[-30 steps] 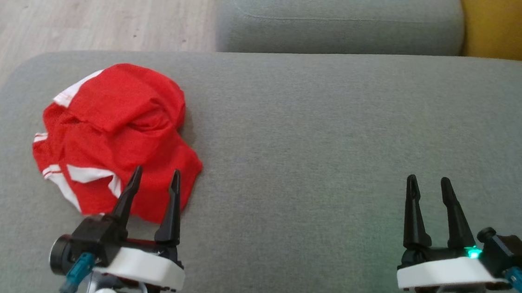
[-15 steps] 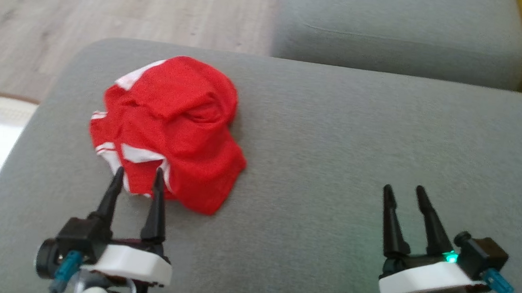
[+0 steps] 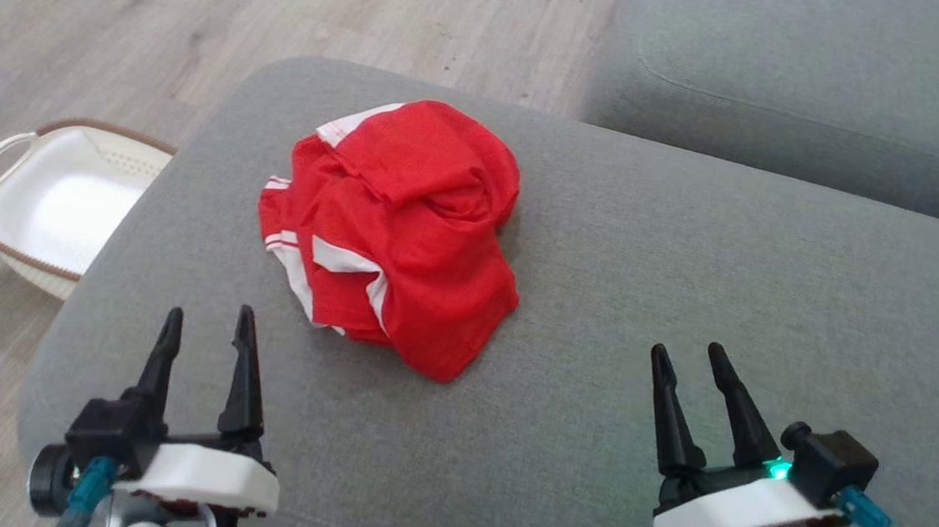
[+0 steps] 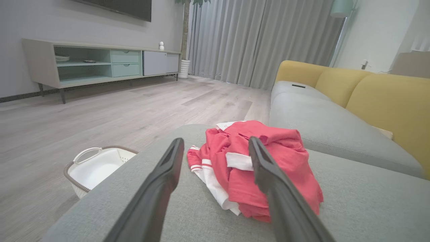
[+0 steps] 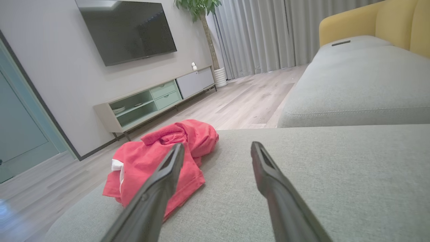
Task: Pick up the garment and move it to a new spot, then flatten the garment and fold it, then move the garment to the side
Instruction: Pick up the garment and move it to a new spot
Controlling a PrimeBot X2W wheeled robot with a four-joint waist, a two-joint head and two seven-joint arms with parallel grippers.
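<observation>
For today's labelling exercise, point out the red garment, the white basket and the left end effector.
red garment (image 3: 405,225), head view, crumpled middle.
white basket (image 3: 64,198), head view, bare inner floor.
left end effector (image 3: 210,311), head view, midway between fingertips.

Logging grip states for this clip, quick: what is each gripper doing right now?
Left gripper: open, holding nothing, short of the red garment.
Right gripper: open, holding nothing, above the grey cushion.
</observation>
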